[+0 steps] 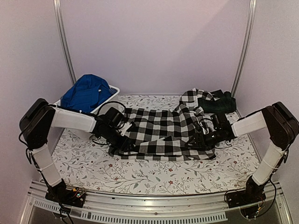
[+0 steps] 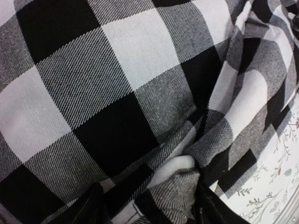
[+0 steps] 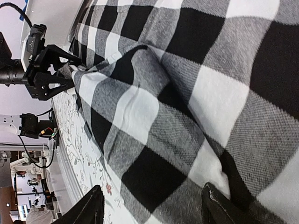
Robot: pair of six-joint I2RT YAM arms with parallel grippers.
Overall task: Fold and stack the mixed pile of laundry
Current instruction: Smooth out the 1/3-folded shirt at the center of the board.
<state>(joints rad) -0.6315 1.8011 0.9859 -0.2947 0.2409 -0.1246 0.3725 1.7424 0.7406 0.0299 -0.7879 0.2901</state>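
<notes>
The black-and-white checked shirt [image 1: 159,126] lies spread across the middle of the table. My left gripper [image 1: 124,140] is at its left edge. In the left wrist view its fingers [image 2: 91,205] stand apart, with a bunched fold of the shirt [image 2: 117,84] between them. My right gripper [image 1: 202,139] is at the shirt's right side, open. One finger is over the shirt [image 3: 196,93] and the other over the tablecloth. The right wrist view also shows the left gripper [image 3: 65,71] at the far hem. A dark tartan garment [image 1: 217,103] lies at the back right. A bright blue one [image 1: 86,91] fills the tub.
A white plastic tub [image 1: 112,91] stands at the back left, close behind my left arm. A floral tablecloth [image 1: 140,172] covers the table up to the metal rail at the near edge. Upright frame posts stand at both back corners.
</notes>
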